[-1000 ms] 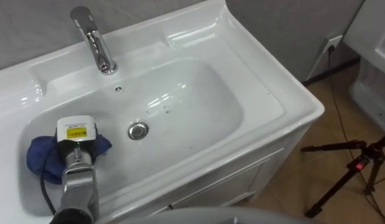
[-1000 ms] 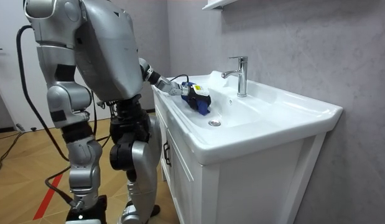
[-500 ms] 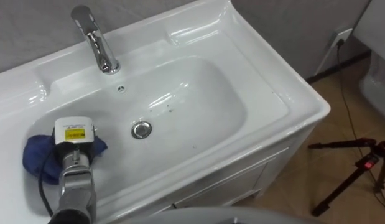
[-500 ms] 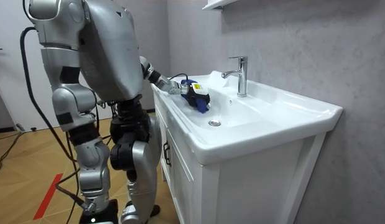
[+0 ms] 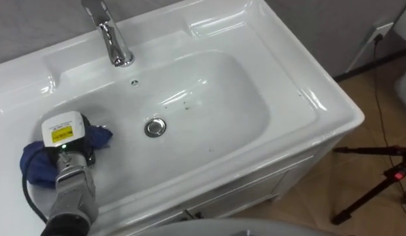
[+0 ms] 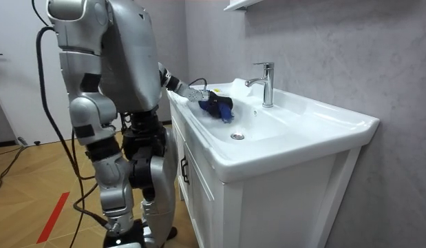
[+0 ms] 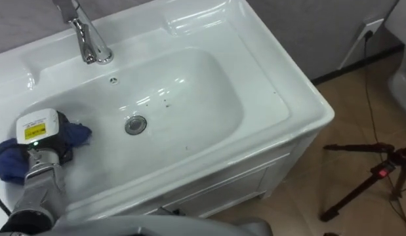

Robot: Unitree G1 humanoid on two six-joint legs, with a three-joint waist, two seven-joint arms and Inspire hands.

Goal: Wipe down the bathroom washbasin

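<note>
The white basin [image 5: 216,105] is set in a white vanity top, with a chrome faucet [image 5: 114,40] at its back and a round drain [image 5: 155,126] in the bottom. A bunched blue cloth [image 5: 33,165] lies against the basin's left slope. My left hand [image 5: 62,130] grips the cloth, and my forearm comes in from the lower left. In the room view the left hand [image 6: 200,96] reaches over the vanity's rim with the blue cloth [image 6: 221,107]. A few dark specks dot the basin near the drain.
A black tripod [image 5: 380,183] stands on the wooden floor to the right of the vanity, with a cable running to a wall socket [image 5: 384,31]. In the room view I stand close against the white cabinet front [image 6: 199,200]. A grey wall is behind the faucet.
My left hand has slid the cloth up the basin's left slope, away from the drain and toward the rim. The eye view has shifted too, and my body has leaned closer to the vanity.
</note>
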